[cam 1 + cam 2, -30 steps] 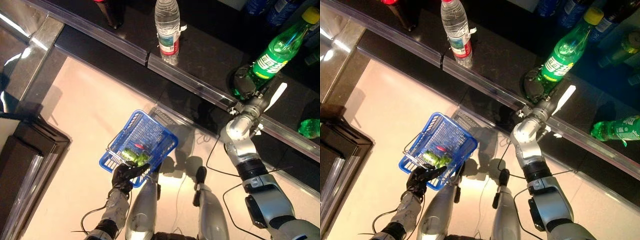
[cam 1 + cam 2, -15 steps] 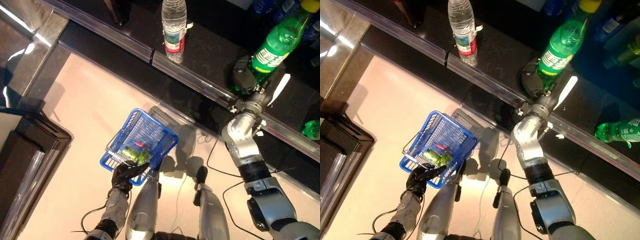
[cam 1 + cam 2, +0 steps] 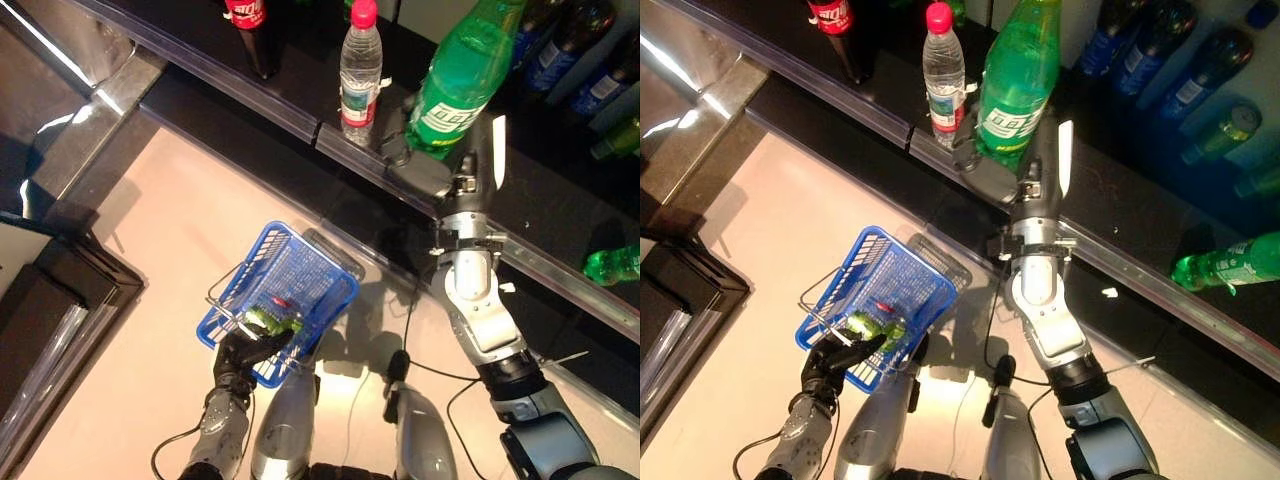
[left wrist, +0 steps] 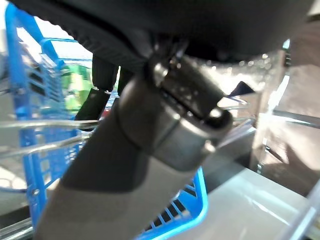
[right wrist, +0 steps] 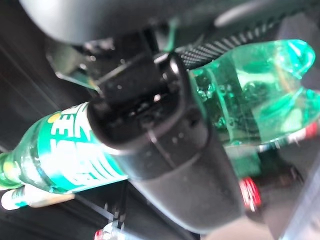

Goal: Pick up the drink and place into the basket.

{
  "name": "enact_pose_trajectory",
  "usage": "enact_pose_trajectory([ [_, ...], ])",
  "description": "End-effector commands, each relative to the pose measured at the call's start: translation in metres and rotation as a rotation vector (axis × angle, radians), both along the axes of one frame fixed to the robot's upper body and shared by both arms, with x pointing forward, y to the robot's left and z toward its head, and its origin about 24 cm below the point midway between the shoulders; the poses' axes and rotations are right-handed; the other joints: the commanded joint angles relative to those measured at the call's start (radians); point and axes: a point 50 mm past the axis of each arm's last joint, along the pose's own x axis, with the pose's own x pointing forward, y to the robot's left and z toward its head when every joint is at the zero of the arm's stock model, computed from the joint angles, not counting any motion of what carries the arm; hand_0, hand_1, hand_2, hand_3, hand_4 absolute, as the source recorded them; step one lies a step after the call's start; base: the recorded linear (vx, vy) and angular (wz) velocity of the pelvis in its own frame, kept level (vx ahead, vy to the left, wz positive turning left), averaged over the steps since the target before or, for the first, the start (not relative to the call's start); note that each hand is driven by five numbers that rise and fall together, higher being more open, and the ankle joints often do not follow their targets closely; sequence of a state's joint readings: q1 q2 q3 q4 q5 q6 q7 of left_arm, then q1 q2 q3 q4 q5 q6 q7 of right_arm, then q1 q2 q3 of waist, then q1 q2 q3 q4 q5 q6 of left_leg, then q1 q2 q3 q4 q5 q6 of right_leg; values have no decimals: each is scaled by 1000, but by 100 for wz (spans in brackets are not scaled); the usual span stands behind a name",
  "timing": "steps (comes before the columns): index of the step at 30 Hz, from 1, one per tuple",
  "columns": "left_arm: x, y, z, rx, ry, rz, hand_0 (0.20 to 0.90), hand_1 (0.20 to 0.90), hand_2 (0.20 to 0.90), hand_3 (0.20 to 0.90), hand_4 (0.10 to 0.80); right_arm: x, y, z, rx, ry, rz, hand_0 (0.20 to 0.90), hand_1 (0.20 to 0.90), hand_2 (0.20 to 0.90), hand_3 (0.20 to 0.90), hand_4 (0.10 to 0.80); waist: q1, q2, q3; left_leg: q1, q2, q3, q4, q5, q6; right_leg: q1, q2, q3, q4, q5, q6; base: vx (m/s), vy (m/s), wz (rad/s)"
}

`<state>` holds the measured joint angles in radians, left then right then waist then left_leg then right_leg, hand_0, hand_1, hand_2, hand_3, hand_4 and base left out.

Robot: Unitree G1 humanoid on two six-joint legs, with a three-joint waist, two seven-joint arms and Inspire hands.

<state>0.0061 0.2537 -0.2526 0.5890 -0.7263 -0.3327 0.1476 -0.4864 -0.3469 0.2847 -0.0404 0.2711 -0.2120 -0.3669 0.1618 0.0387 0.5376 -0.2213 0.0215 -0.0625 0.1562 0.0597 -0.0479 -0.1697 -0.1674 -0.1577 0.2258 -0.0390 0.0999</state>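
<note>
The right hand point(image 3: 992, 172) grips the lower part of the big green bottle point(image 3: 1014, 72), holding it above the dark shelf point(image 3: 560, 215) beside a clear water bottle point(image 3: 358, 70). The left hand point(image 3: 240, 353) clasps the blue basket point(image 3: 300, 270) by its handle, over the floor, a small green item inside

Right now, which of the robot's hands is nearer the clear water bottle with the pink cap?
Right. The right hand, gripping the large green bottle, is beside the water bottle; the left hand holds the blue basket far below.

dark shelf point(image 3: 560, 215) — water bottle point(image 3: 359, 62), cola bottle point(image 3: 250, 30)
</note>
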Motion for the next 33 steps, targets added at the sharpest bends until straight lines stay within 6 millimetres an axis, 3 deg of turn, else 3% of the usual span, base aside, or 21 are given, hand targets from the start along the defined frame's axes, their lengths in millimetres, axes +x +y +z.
enact_pose_trajectory([
  [1,12,30,76,119,-429,18,300,300,300,200,100,-52,21,71,59,-401,240,300,300,300,200,100,24,1,-112,38,-21,-79,40,-32,14,64,9,-53,82,-51,-95,43,-6,22],
  [9,9,30,103,127,-529,7,300,300,300,200,100,-59,47,43,55,-250,421,300,300,300,200,100,75,-15,-165,87,-28,-119,24,-31,12,144,10,-84,52,-63,-93,57,-15,17],
  [13,7,24,124,215,-587,-61,300,300,300,200,100,-60,65,37,115,-195,468,300,300,300,200,100,127,-27,-181,104,-34,-156,14,-23,13,182,13,-108,27,-58,-90,35,-41,26],
  [24,2,2,179,162,-804,-325,300,300,300,200,100,-52,87,31,141,-131,409,300,300,300,200,100,228,-46,-178,102,-59,-222,4,-9,20,228,16,-161,-4,-50,-80,25,-44,27],
  [33,-1,-24,210,-5,-913,-518,300,300,300,200,100,-47,109,6,168,21,410,300,300,300,200,100,279,-79,-160,97,-77,-268,0,-5,23,250,20,-189,-29,-38,-68,46,-51,25],
])
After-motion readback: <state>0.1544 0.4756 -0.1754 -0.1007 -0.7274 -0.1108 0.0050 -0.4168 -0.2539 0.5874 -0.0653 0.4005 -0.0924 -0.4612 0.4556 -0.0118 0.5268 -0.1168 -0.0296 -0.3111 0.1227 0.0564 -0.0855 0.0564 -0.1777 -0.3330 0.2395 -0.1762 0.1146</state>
